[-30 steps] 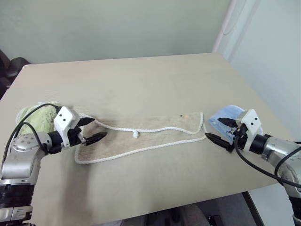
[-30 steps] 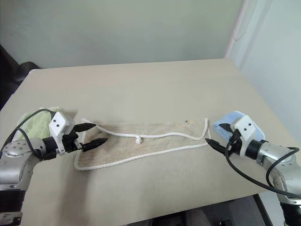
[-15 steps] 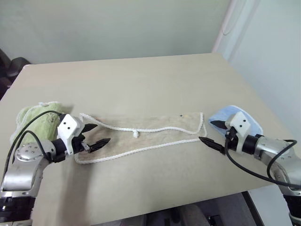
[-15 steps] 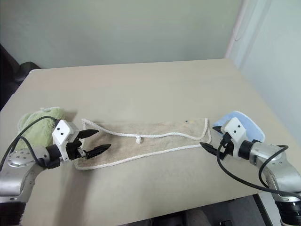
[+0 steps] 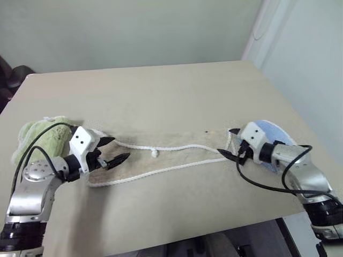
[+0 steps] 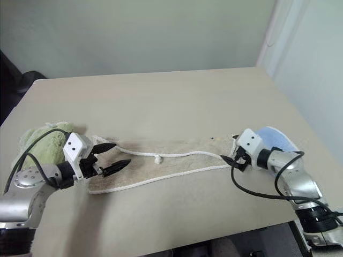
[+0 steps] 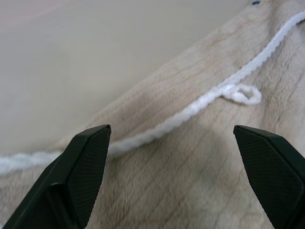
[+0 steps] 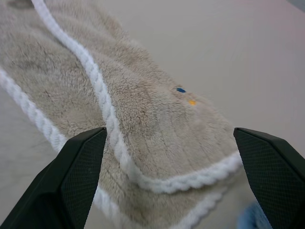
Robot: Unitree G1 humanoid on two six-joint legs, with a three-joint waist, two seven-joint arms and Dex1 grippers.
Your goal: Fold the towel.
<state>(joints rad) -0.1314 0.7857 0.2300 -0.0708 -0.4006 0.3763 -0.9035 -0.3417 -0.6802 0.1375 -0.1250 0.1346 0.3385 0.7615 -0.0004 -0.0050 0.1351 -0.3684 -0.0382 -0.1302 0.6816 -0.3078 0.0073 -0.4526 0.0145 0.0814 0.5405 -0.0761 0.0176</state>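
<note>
Walls [image 5: 134, 32] of a pale grey-green colour stand behind a big tan tabletop [image 5: 161, 91], and a white wall panel [image 5: 305, 69] runs down the right side of the room. Something dark, which I cannot make out, peeks in at the far left edge [image 5: 10, 77]. The tabletop is smooth and plain. The towel [image 5: 166, 155] lies flat near its middle, folded into a long beige strip going from left to right. White rope edging [image 5: 177, 148] runs along the towel, and a small white loop [image 5: 154, 153] sits on that rope near the middle. Two tiny dots, one blue and one orange [image 8: 186, 95], show near the towel's right end. A crumpled green towel [image 5: 40, 136] sits just past its left end, and a light blue folded towel [image 5: 278, 140] lies just past its right end. The left gripper [image 5: 115, 151] hovers over the towel's left end with its jaws spread wide, holding nothing. The right gripper [image 5: 229, 143] is at the towel's right end, jaws also spread wide, and holds nothing.
</note>
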